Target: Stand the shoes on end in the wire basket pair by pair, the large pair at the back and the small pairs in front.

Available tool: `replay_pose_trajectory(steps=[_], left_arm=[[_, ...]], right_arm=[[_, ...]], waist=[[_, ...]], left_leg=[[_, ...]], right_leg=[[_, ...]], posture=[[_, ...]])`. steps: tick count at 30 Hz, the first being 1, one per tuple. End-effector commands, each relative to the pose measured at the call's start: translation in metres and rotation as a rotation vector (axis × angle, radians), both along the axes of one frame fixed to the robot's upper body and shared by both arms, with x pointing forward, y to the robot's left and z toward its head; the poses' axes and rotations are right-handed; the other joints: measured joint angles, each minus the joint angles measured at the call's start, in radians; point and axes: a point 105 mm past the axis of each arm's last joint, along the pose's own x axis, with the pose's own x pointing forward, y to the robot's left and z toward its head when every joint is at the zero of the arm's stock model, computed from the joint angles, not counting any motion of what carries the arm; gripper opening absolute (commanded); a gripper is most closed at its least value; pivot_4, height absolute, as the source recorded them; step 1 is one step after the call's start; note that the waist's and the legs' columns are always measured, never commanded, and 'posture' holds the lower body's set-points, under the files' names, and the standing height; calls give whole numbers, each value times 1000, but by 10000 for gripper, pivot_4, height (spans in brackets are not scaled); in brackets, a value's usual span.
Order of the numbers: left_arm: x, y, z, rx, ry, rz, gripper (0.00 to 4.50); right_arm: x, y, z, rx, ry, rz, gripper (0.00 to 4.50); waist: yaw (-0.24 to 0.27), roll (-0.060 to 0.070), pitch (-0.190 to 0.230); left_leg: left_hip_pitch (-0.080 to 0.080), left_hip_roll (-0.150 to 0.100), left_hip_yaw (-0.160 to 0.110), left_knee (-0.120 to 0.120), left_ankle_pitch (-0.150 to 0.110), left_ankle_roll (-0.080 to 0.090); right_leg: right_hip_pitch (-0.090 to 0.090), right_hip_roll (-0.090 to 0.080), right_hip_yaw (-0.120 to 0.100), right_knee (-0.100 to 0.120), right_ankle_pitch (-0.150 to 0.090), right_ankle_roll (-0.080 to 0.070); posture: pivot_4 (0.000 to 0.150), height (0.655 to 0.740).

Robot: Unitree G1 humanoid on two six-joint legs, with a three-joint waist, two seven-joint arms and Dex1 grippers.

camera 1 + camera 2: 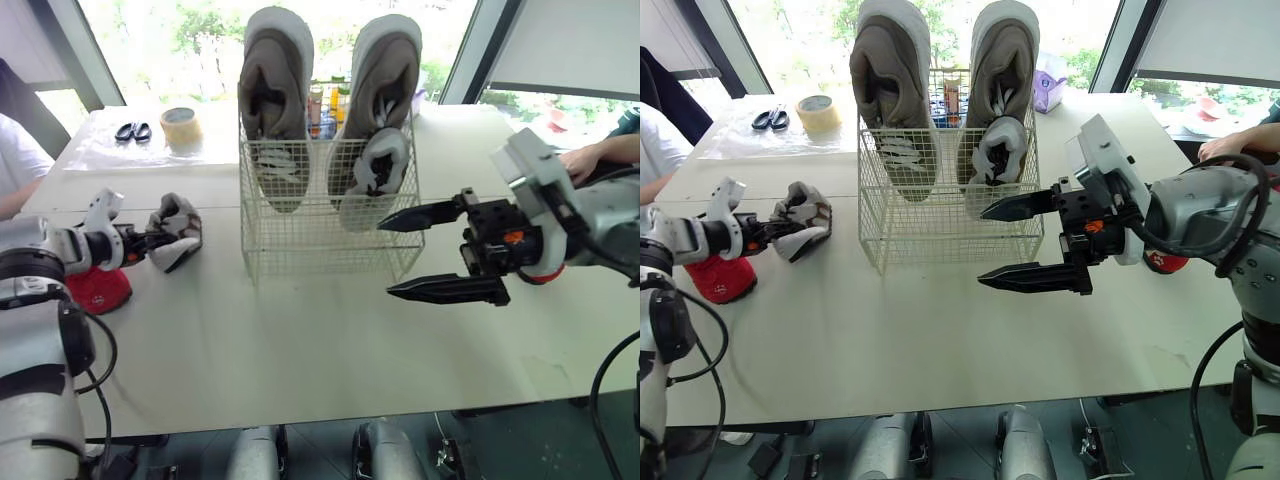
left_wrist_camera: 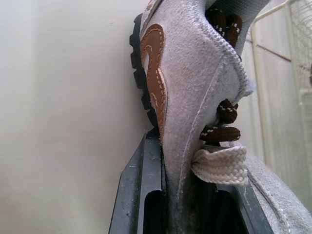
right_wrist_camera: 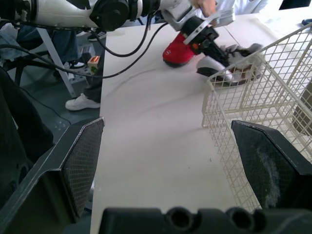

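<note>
**Op:** While my left gripper [image 1: 140, 240] is clamped on the small grey shoe [image 1: 178, 232], where's its slot?
**Spotter:** Off to its right: the wire basket [image 1: 300, 245], front-left space free, beside the other small shoe [image 1: 372, 172].
**Op:** Long axis?
**Spotter:** Front to back, toe towards the table's front edge, I judge. It needs upending.
**Op:** My right gripper [image 1: 386, 258]?
**Spotter:** Spread wide, empty, before the basket's right end. Left arm is nearer.
</note>
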Motion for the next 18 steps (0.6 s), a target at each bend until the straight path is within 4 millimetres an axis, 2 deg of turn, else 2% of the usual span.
replay_pose_trajectory(steps=[1, 2, 4, 6, 7, 9, 12, 13, 15, 18], left_arm=[[-9, -14, 39, 44, -200, 17, 2145], [-17, -24, 47, 59, -269, 28, 2145], [-33, -35, 47, 65, -295, 61, 2145], [-50, -47, 42, 37, -303, 82, 11764], [-57, -52, 38, 33, -299, 99, 14569], [-67, -56, 30, 41, -298, 129, 24974], [-85, -57, 20, 96, -311, 154, 40885], [-88, -53, 19, 106, -309, 172, 44422], [-90, -42, 21, 118, -307, 208, 44422], [-92, -38, 23, 121, -305, 177, 44422]], right_arm=[[-5, -1, 5, 3, -44, 16, 45000], [-5, -2, 4, 3, -44, 16, 45000], [-4, -2, 3, 3, -44, 16, 45000], [-3, -2, 2, 5, -43, 19, 45000], [-3, -2, 2, 6, -43, 20, 45000], [-2, -2, 1, 8, -43, 21, 45000], [1, -2, 1, 11, -45, 29, 45000], [2, -2, 1, 12, -47, 31, 45000], [3, -1, 1, 14, -49, 36, 45000], [5, 0, 1, 18, -53, 42, 45000]], waist=[[-8, 0, 0], [-13, 0, 0], [-20, 0, 0], [-20, -1, 0], [-20, -1, 0], [-21, -1, 0], [-22, -1, 0], [-22, -1, 0], [-17, -1, 0], [-15, -1, 0]], left_leg=[[0, 0, 0, 0, 0, 0], [1, 0, 0, -1, 0, 0], [0, 0, 0, -1, 0, 0], [1, 0, -1, 0, 1, -1], [1, 0, -1, 0, 1, -1], [4, 0, -1, -1, 1, -1], [10, 0, -1, -3, 1, -2], [12, 0, -1, -4, 1, -2], [14, 0, -1, -4, 1, -2], [14, 0, -2, -3, 1, -2]], right_leg=[[0, 0, 0, 0, 0, 0], [0, 0, 1, 0, 0, 0], [0, 0, 0, 0, 0, 0], [1, 0, 0, 1, 0, 0], [1, 0, 0, 1, 0, 0], [3, 0, 0, 1, 0, 0], [8, 0, 1, 1, 0, 0], [10, 0, 1, 0, 0, 0], [11, 0, 0, 0, 0, 0], [13, 0, 0, -1, 0, 0]], posture=[[1500, 6675], [1500, 6675], [1500, 6675], [1500, 6675], [1500, 6675], [1500, 6675], [1500, 6675], [1500, 6675], [1500, 6675], [1500, 6675]])
